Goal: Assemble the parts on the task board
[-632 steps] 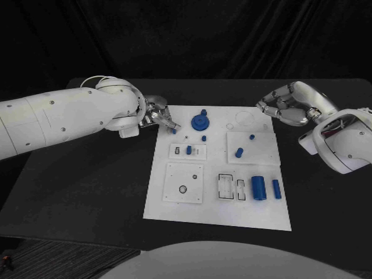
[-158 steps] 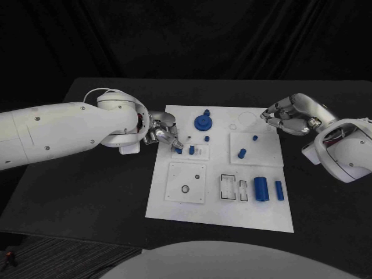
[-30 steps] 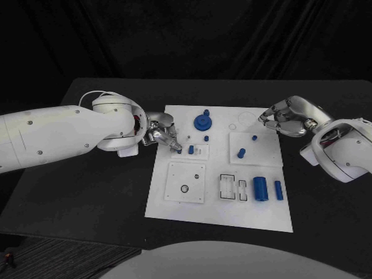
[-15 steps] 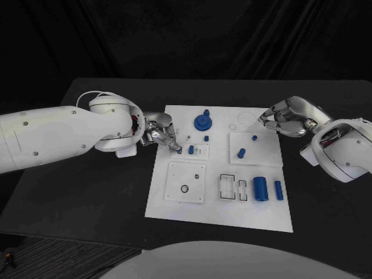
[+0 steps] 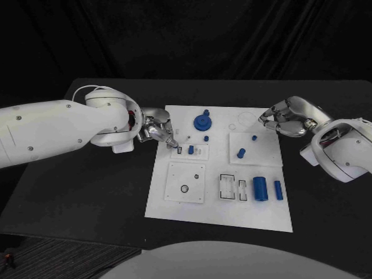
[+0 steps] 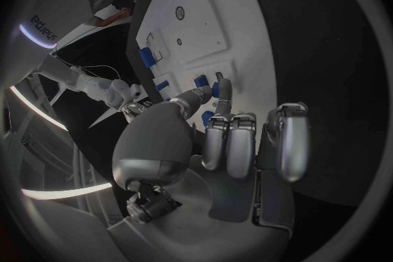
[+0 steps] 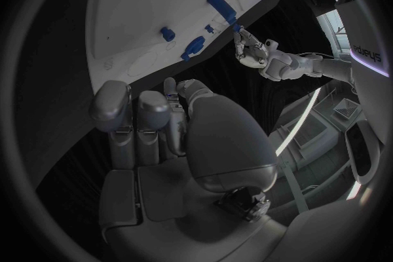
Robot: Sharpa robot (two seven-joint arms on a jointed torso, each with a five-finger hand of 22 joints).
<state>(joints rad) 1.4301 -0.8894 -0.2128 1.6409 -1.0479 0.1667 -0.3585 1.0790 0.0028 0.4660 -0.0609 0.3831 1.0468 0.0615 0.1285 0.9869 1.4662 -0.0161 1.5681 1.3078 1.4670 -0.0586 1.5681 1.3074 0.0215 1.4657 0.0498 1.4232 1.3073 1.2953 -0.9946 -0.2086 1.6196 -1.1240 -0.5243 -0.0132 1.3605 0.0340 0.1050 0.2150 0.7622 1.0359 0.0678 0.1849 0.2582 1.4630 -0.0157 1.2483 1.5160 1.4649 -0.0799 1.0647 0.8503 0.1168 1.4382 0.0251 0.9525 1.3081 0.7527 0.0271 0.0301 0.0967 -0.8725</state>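
Since a second ago the left hand has drawn back a little from the small plate near the board's left edge, and the peg stands in that plate on its own. The hand's fingers are curled, one fingertip reaching toward the plate's edge; whether it pinches anything I cannot tell.

Risk, as I judge it: that fingertip hangs just beside the plate, so a careless move could knock the peg over or shift the plate. The peg may not be fully seated.

Other holders: the plate's second slot looks unfilled. The square plate below holds a dark ring. The right-hand plate carries two pegs. The framed slots near the front look bare, with two cylinders lying just beside them. A gear sits near the far edge.

The right hand hovers over the tabletop off the board's far right corner, fingers curled in on nothing.
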